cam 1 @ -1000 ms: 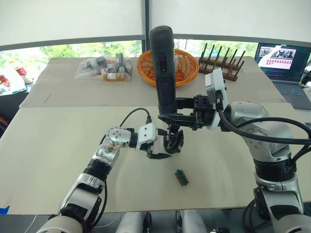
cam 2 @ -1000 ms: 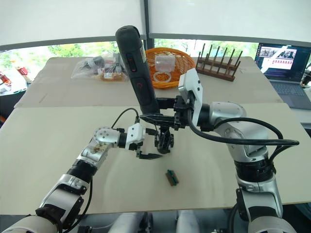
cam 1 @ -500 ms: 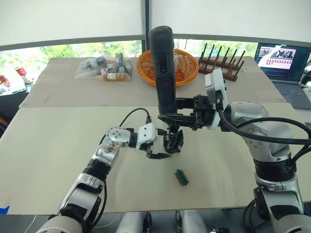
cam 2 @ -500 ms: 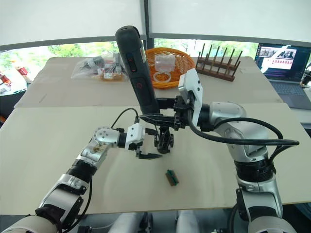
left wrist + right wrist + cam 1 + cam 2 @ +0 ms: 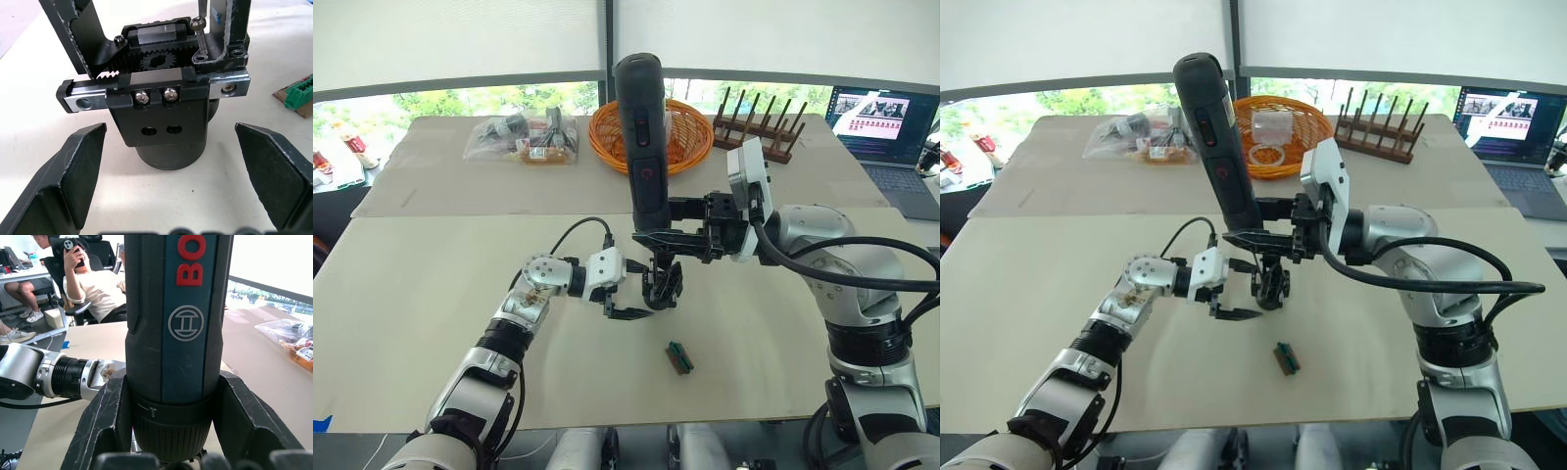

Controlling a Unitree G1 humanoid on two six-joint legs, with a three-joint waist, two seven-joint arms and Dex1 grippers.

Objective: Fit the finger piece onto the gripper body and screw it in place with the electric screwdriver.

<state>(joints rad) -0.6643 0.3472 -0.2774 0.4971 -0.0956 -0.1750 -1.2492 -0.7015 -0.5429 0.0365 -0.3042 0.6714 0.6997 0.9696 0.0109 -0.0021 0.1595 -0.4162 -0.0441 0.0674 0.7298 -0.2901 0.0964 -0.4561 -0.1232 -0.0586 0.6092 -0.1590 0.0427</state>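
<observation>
Compared with half a second ago, we find the left arm's elbow and wrist drawn slightly toward the left of the frame, so the left gripper (image 5: 628, 305) sits a touch further from the gripper body (image 5: 663, 282) than it did; the rest looks unchanged. The gripper body stands on the table (image 5: 411, 294) at centre frame, just right of the left gripper, whose fingers (image 5: 73, 166) are spread wide on either side of its round base without touching it. The right gripper (image 5: 658, 235) stays clamped around the lower barrel of the electric screwdriver (image 5: 641, 137), which stands nearly upright above the gripper body with its thin bit reaching down into the bracket. We cannot pick out the finger piece as a separate part. A small green-and-brown block (image 5: 679, 356) lies on the table below and right of the gripper body, apart from it; an orange basket (image 5: 680, 132) sits behind the screwdriver at upper centre.
</observation>
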